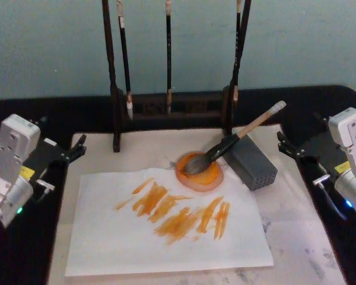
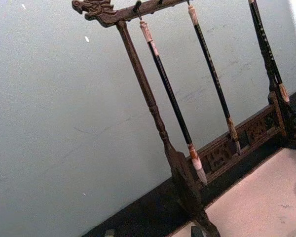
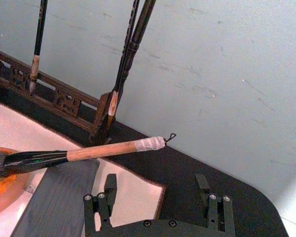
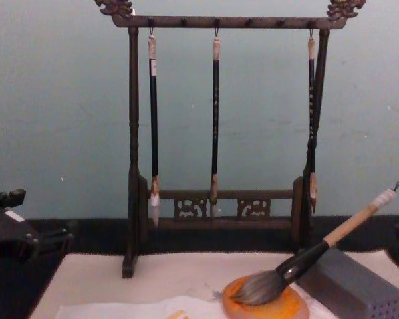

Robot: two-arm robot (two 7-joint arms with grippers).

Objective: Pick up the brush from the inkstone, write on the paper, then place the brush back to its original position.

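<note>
The brush [image 1: 236, 140] rests tuft-down in the inkstone [image 1: 209, 180], handle propped over a grey block [image 1: 253, 164] near the empty, spread right claw [image 1: 288, 147]; left claw [image 1: 77, 148], likewise spread, flanks the paper [image 1: 166, 243]

Black table [image 1: 311, 102] w/ cream mat [image 1: 154, 155] on it.

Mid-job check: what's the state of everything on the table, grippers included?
Brush: unheld, tuft lying in the dish, handle angled up over the grey block.
Dish: upright, orange ink inside.
Paper: flat, streaked with orange strokes.
Thin brushes: three, hanging from the rack.
Left gripper: open, empty, left of the paper.
Right gripper: open, empty, right of the block.
</note>
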